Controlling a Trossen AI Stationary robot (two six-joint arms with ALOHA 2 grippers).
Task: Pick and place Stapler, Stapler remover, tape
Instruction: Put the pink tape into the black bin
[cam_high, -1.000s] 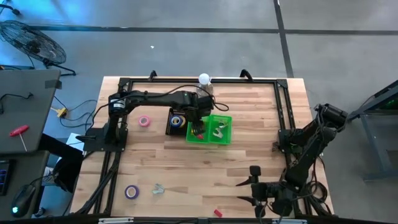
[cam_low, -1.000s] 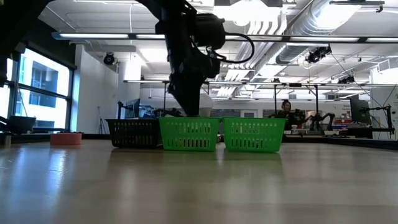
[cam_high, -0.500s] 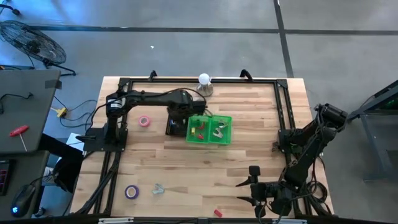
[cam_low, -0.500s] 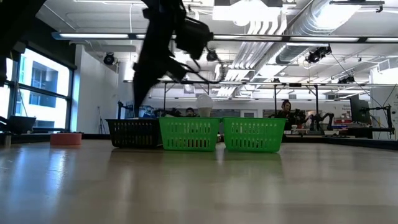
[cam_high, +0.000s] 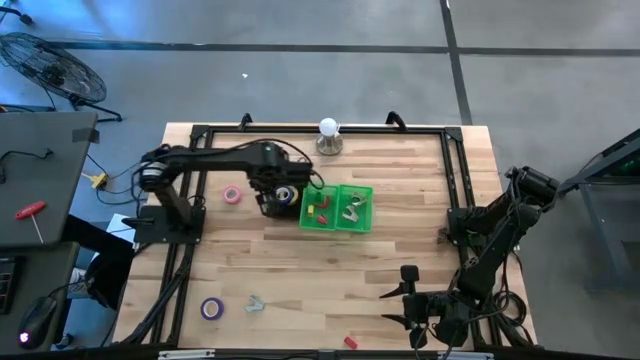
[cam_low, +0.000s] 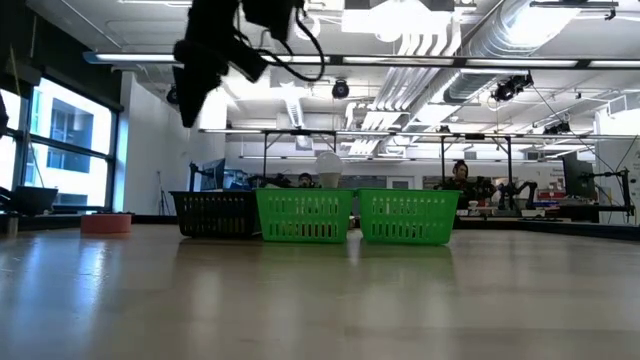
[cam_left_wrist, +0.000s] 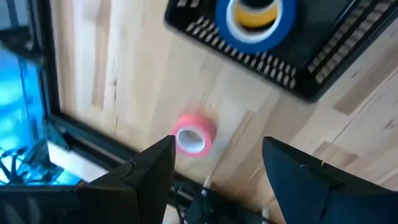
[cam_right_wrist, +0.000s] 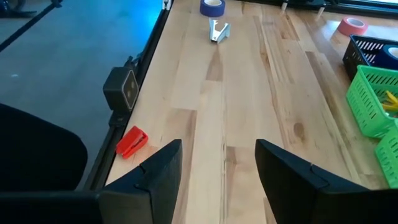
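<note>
Fingers spread apart and gripping nothing on the left gripper. Hung raised to the right of the small pink ring-shaped tape roll, which lay flat on bare wood just beside the black mesh basket. Already held, in that basket, a blue ring-shaped tape roll with a yellow one set in its centre. Stood next to two green plastic baskets with small items inside, too small to name. Judged the step as the start of the next pick, most likely the pink roll: called for moving left to it, then down, straddling the ring's wall and closing. Left still loose near the table's front edge a purple tape roll, a metal stapler remover near it, and a small red stapler well apart. Waited there too, the right gripper, fingers apart and empty.
</note>
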